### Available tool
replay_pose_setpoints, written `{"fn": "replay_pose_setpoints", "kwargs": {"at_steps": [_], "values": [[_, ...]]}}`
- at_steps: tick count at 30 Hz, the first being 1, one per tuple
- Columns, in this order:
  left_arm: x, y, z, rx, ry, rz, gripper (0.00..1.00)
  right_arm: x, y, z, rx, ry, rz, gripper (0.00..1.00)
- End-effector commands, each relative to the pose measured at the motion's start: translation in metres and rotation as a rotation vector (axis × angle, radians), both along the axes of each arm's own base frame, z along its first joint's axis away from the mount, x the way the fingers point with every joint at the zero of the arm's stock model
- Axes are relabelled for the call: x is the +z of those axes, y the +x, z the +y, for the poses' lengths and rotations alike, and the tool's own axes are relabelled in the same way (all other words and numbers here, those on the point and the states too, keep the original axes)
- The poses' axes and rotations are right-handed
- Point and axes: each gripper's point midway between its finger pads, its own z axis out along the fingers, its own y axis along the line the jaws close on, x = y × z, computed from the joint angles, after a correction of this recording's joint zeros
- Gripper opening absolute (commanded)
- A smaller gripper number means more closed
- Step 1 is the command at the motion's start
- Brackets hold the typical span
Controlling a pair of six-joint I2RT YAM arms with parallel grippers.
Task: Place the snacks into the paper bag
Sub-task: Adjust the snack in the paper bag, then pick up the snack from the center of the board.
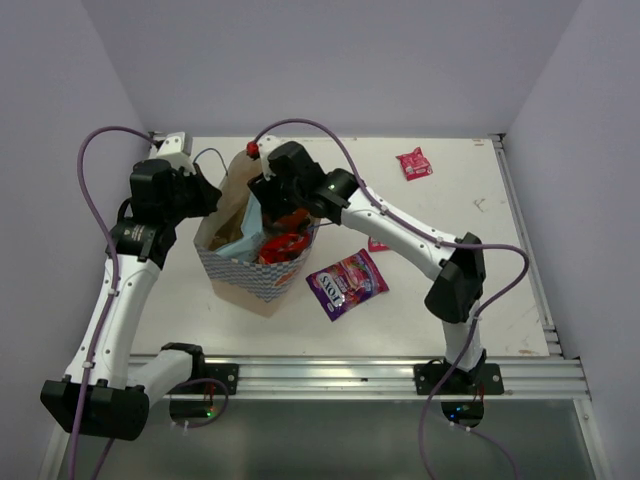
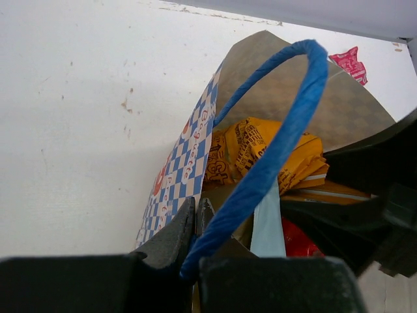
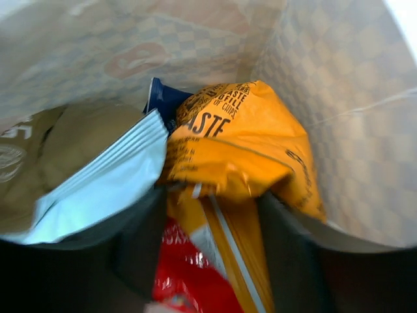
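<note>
Paper bag (image 1: 262,283) stands upright — mouth up, left tool (image 2: 195,225) pinching its rim.
</note>
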Motion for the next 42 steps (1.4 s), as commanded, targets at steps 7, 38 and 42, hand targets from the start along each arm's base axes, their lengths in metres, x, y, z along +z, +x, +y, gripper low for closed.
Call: {"fn": "replay_pose_setpoints", "kwargs": {"at_steps": [7, 38, 42], "values": [[0.035, 0.007, 0.003, 0.014, -0.006, -0.132, 0.0, 0.154, -0.044, -0.043, 0.052, 0.257, -0.184, 0.86], [0.036, 0.003, 0.008, 0.033, 0.017, -0.131, 0.0, 0.013, -0.064, -0.247, -0.466, 0.149, -0.057, 0.98], [0.035, 0.001, 0.01, 0.036, 0.025, -0.128, 0.0, -0.032, -0.067, -0.226, -0.442, 0.18, 0.081, 0.99]]}}
